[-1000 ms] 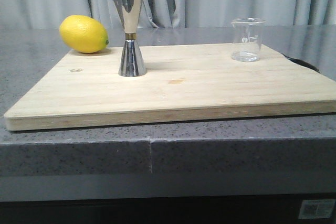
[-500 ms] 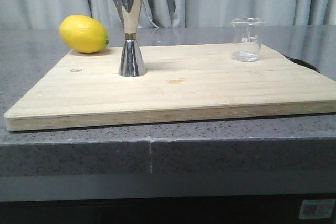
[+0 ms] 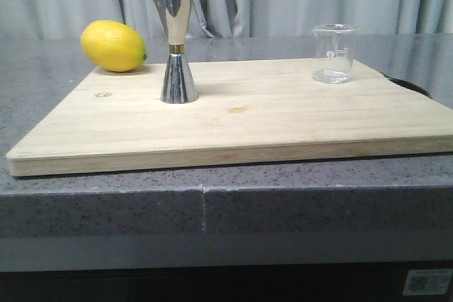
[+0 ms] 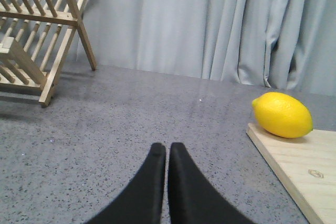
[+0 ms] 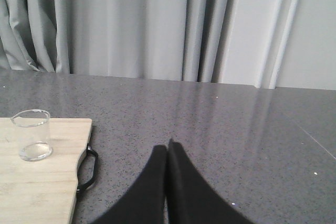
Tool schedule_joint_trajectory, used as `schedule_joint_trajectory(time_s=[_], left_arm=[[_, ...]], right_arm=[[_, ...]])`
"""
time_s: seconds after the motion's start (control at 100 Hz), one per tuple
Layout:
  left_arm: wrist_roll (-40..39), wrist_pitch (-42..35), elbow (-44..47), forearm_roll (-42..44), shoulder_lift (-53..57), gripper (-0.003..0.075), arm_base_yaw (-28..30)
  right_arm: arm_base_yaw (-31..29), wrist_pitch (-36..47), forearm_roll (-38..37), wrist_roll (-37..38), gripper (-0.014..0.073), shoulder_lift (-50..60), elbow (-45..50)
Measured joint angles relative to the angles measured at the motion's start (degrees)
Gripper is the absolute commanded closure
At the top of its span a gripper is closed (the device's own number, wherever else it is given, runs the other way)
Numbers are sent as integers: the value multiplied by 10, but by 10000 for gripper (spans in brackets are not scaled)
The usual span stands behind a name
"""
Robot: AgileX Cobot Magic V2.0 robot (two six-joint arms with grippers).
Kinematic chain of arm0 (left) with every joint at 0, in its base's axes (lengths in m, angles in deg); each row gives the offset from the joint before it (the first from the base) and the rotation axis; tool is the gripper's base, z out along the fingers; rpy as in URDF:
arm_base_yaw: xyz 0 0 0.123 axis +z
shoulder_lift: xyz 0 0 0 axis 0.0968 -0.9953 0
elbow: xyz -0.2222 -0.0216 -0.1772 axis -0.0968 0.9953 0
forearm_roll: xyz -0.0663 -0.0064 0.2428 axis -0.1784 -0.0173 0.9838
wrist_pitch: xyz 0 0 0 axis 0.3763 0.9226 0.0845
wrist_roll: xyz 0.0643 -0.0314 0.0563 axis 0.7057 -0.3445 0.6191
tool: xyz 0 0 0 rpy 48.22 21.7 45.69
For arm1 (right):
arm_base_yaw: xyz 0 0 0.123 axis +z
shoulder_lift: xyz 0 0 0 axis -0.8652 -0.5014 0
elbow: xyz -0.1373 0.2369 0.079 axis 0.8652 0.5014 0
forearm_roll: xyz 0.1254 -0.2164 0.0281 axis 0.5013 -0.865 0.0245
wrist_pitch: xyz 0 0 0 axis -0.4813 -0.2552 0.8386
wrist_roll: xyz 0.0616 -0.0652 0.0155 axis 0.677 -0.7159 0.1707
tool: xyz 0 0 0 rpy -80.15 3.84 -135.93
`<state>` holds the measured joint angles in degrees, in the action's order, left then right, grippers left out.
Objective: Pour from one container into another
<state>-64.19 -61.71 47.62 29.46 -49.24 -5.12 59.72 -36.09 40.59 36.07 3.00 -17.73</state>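
Beaker (image 3: pixel 333 54) standing upright toward the right of the cutting board (image 3: pixel 233 114), well apart from the jigger (image 3: pixel 174 42), a little clear liquid seemingly pooling at its bottom. Going left to right: left gripper (image 4: pixel 167 156) hanging low over bare countertop (image 4: pixel 131 108) with its fingers pressed together, gripping nothing, wooden rack (image 4: pixel 37 30) far ahead on its outer side, lemon (image 4: pixel 282 114) ahead toward its inner side at the board's corner. Right gripper (image 5: pixel 168 153) likewise pinched closed and empty, beaker sitting ahead and off to its inner side, near the board's black handle (image 5: pixel 89 169). Risking, probably, a knock against thin glass if closing in without spreading the fingers first; risking a tipped jigger too, being tall on a narrow foot. Nothing standing between right gripper and beaker.
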Motion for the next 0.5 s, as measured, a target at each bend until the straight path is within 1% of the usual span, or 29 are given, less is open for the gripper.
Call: schedule_joint_trajectory(time_s=[0.09,0.2,0.5], left_arm=[[-1,-3,17,1,18,739,-1],[-2,-8,17,2,34,739,-1],[-2,-3,17,19,34,739,-1]], right_arm=[[0,0,0,0,661,0,0],[0,0,0,0,661,0,0],[0,0,0,0,661,0,0]])
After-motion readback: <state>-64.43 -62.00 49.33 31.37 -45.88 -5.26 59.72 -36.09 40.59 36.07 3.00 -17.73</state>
